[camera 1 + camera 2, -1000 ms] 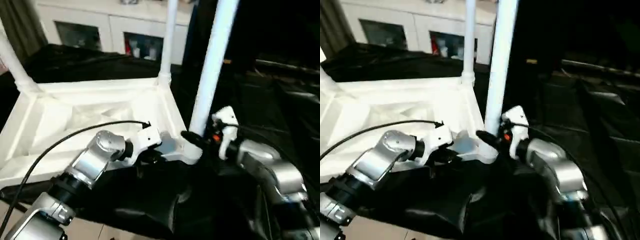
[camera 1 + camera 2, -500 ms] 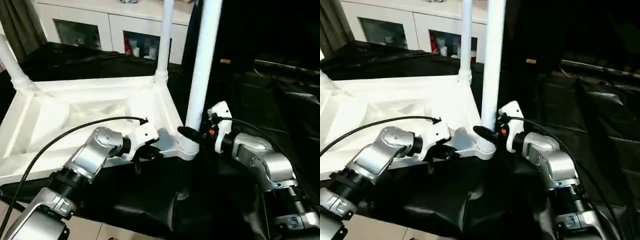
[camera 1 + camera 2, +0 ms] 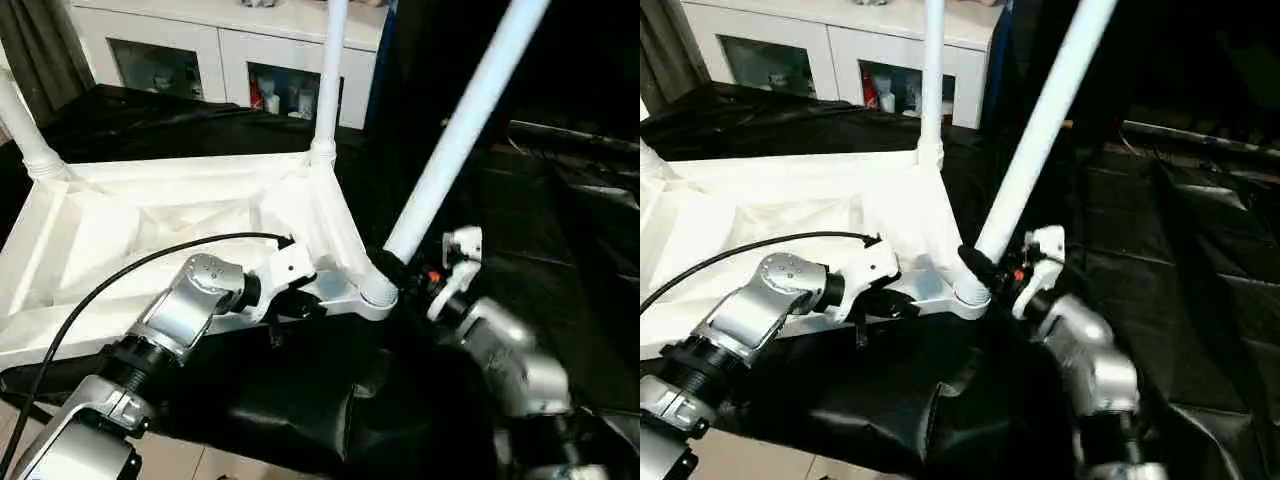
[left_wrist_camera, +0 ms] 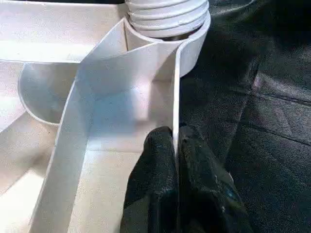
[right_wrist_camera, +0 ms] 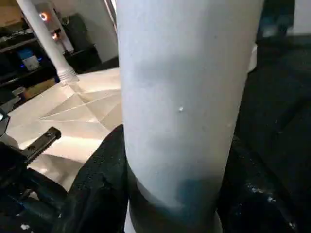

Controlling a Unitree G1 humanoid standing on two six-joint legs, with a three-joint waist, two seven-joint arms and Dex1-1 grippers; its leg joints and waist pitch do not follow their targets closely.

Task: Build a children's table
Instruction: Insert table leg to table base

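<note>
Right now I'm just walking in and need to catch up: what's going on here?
A robot is assembling an upside-down white tabletop on black sheeting. The left gripper is shut on the rim beside the near corner socket. The right gripper clasps a leg just above that socket; the leg leans steeply. Two other legs already stand in sockets.

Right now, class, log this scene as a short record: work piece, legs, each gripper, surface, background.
work piece: tabletop, upside down, ribbed underside up
legs: far leg upright in its socket; near leg leaning right at the near corner socket
left gripper: shut on the tabletop's rim
right gripper: closed around the near leg's lower end
surface: black cloth
background: white cabinet
</note>
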